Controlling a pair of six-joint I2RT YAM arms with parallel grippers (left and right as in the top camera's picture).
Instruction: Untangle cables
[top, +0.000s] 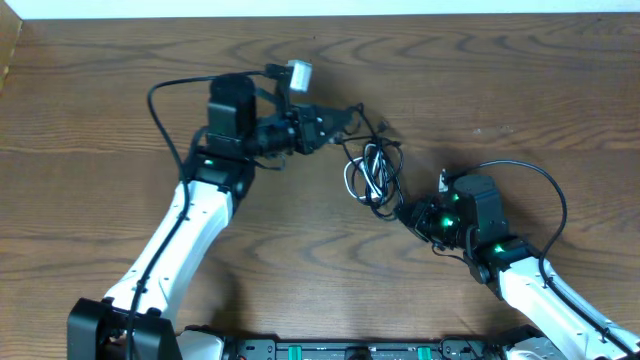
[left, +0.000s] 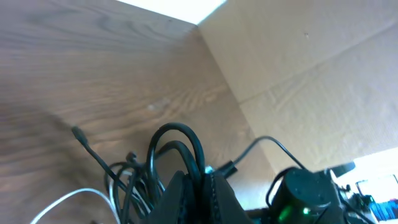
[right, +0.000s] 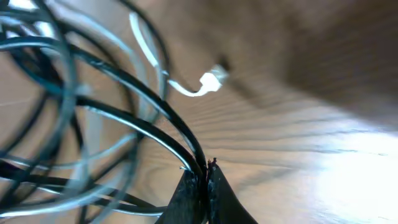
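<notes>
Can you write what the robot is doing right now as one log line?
left gripper: shut on black cable | right gripper: shut on black cable | cables: tangled bunch between grippers | task: not untangled yet

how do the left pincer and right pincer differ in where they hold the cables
Overhead, the left pincer grips the upper-left edge of the cables; the right pincer grips their lower-right edge. A black loop arches up out of the left pincer, while black strands run sideways into the right pincer. Both are shut on black ones.
</notes>
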